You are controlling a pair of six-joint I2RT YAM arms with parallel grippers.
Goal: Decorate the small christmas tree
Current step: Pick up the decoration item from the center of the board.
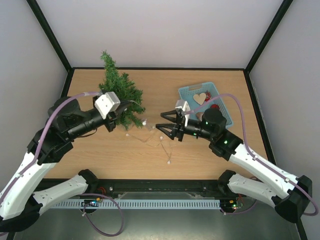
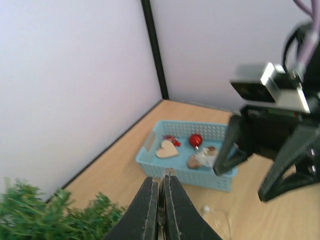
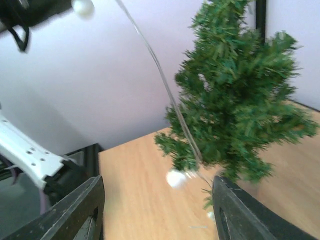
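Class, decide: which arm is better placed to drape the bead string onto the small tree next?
Likely left. The left gripper is shut on the bead string beside the small christmas tree; the right gripper stands open, empty, farther away.

Scene is lit brightly & evenly from overhead; walls are rendered uniformly pale, and only faint, soft shadows are cast on the table beneath the arms. Top view is rendered sharp throughout. In left wrist view the small christmas tree at 7 o'clock and the right gripper at 3 o'clock are blurred; the basket near centre is kept approx. in focus. Right wrist view is soft overall: needles are smeared, and the light string is reduced to a pale streak.
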